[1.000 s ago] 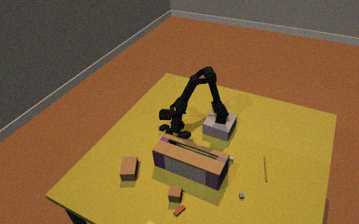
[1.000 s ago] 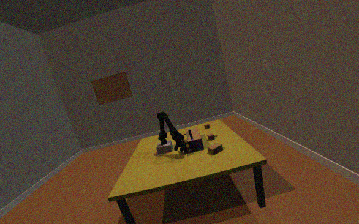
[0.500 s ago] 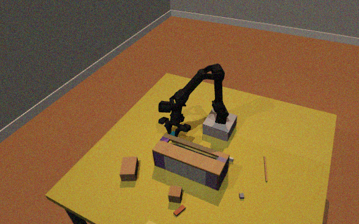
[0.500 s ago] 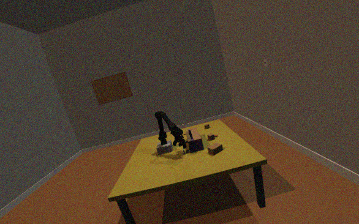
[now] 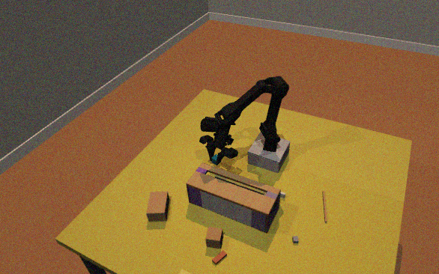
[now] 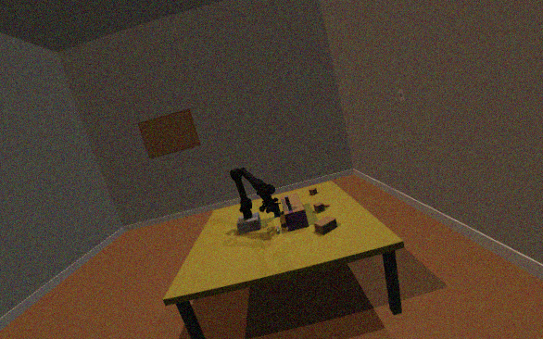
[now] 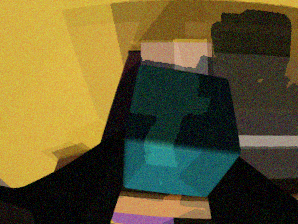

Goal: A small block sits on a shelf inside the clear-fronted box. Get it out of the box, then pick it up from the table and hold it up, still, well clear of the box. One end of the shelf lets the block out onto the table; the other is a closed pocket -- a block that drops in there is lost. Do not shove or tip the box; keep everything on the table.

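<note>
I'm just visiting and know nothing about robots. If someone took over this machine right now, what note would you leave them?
Gripper: shut on the small teal block, seen squarely between the fingers in the wrist view.
Block: out of the box, lifted off the yellow table, close to the box's purple-marked end.
Done: block freed from the shelf and grasped.
Left: carry it well clear of the box and hold still. Don't bump the box.

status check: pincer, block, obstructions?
Pincer shut on teal block. Block out of the box, raised off the table beside its purple end. Nothing blocking the lift.
</note>
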